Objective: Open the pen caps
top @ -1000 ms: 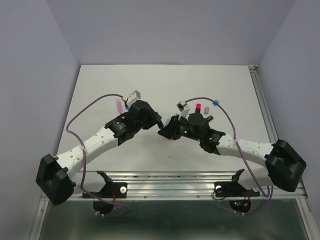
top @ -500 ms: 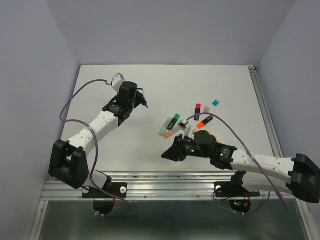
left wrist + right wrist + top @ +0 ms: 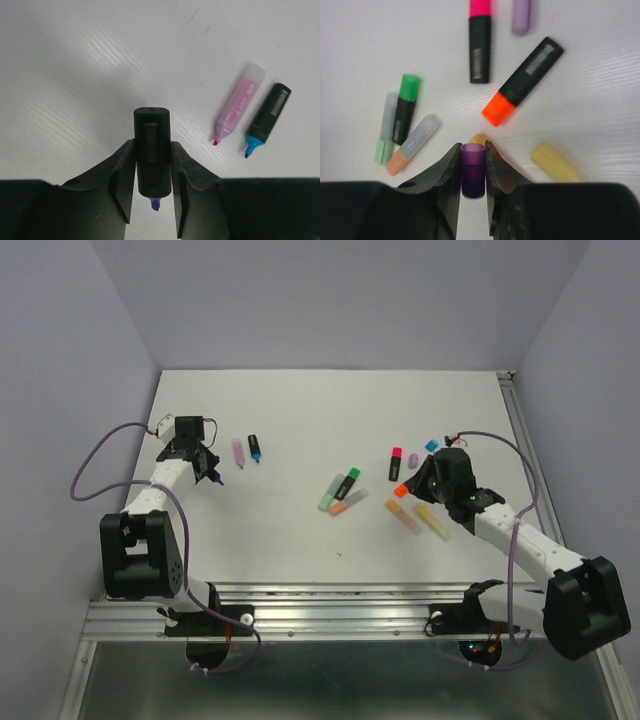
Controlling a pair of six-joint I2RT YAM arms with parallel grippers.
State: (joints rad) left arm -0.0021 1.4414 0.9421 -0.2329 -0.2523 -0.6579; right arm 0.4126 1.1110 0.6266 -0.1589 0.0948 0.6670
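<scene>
At the far left of the worktop (image 3: 300, 400), the left jaws were closed narrowly across the middle of a black barrel (image 3: 151, 150). Its bare purple tip (image 3: 155, 204) pointed away from the wrist, probably so it could be laid beside the pink highlighter (image 3: 237, 105) and the blue-tipped barrel (image 3: 267, 117), both uncapped just to its right. The left arm (image 3: 160, 490) was folded close to its base, with the wrist pitched down low. In the middle, a green cap (image 3: 410, 86) sat on its pen, untouched. To the right, the right jaws were pinched almost shut on a purple cap (image 3: 472, 170), held open end outward and apparently the match for that bare tip. An orange cap (image 3: 497, 111) and a pink cap (image 3: 480, 7) sat on their black pens below, and a blue cap (image 3: 432, 445) lay loose nearby. The right arm (image 3: 520, 540) reached in from its near-right base, with the wrist tilted over this cluster.
</scene>
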